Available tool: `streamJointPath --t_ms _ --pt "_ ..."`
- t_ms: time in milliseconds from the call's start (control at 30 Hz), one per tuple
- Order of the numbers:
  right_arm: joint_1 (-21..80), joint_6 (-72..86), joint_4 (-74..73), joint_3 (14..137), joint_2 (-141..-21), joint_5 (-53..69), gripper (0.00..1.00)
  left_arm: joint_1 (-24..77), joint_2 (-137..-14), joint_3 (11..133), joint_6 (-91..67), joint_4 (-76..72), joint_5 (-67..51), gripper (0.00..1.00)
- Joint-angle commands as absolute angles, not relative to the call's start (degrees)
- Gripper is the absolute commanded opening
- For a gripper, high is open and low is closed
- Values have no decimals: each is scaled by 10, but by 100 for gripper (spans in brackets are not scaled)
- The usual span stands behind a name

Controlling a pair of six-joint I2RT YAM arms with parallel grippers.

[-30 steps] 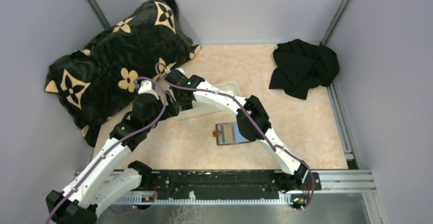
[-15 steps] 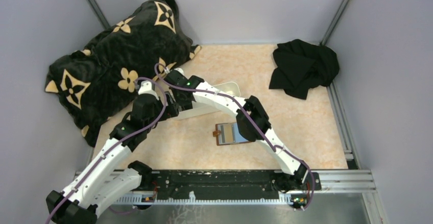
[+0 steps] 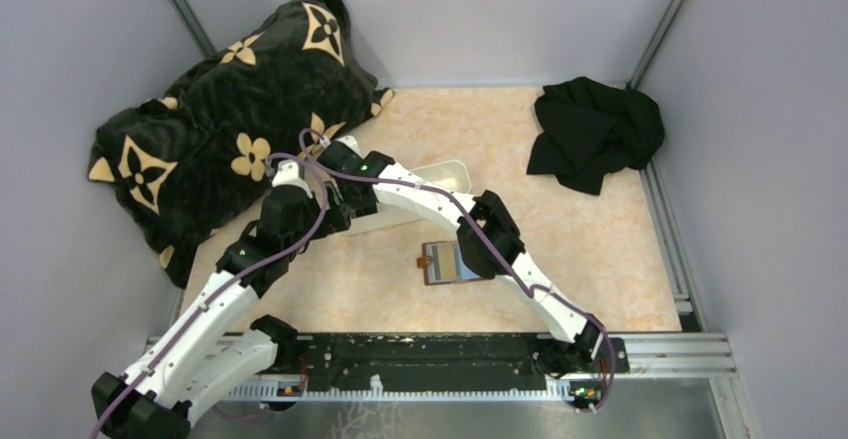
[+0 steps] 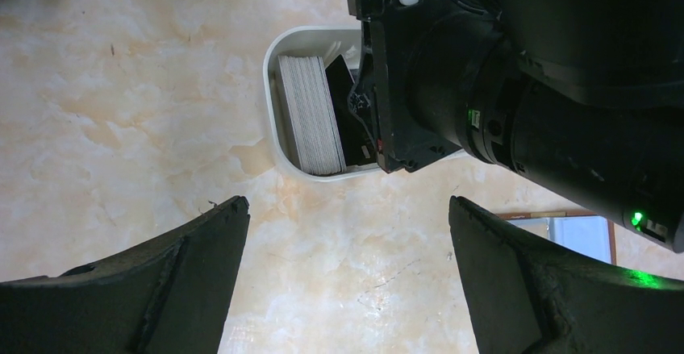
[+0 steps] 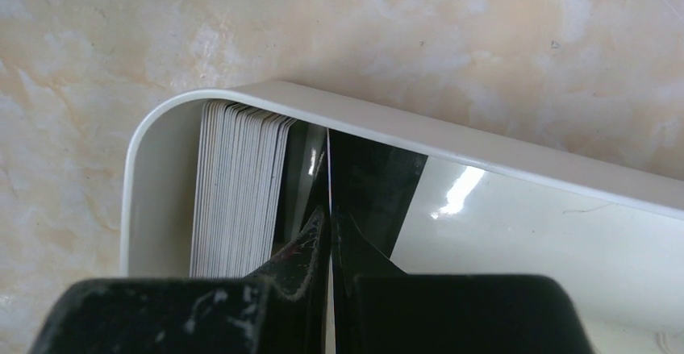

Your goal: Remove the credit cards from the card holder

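Pinching: right gripper (image 5: 329, 223), jaws clenched on a thin flat credit card (image 5: 329, 168), edge-on inside the long white plastic tray (image 5: 500, 160).
Stack: pale cards (image 5: 234, 185), upright at the tray's rounded end.
Left gripper (image 4: 347, 209): jaws spread, empty, beside the tray.
Wallet: brown leather card holder (image 3: 448, 262), lying open near the tray.

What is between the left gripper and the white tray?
Just bare tabletop separates the left gripper and the white tray, as the left wrist view shows.

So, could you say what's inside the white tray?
Pale cards stacked on edge at its rounded end, plus a dark card pinched by the right end effector, its lower part covered.
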State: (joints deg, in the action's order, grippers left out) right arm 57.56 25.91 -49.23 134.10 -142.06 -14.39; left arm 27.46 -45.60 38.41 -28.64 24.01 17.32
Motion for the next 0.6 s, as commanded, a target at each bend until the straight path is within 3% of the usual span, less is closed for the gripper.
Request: streamJointPath --t_ms 0,300,567 --pt "594 249 -508 1382 -1435 -164 0 268 -460 377 -279 224 161 99" --pt "603 251 -496 1349 -1408 -163 18 267 -452 375 -280 227 154 99" --pt "619 255 -483 1343 -1388 -168 19 266 -449 369 -282 224 151 99"
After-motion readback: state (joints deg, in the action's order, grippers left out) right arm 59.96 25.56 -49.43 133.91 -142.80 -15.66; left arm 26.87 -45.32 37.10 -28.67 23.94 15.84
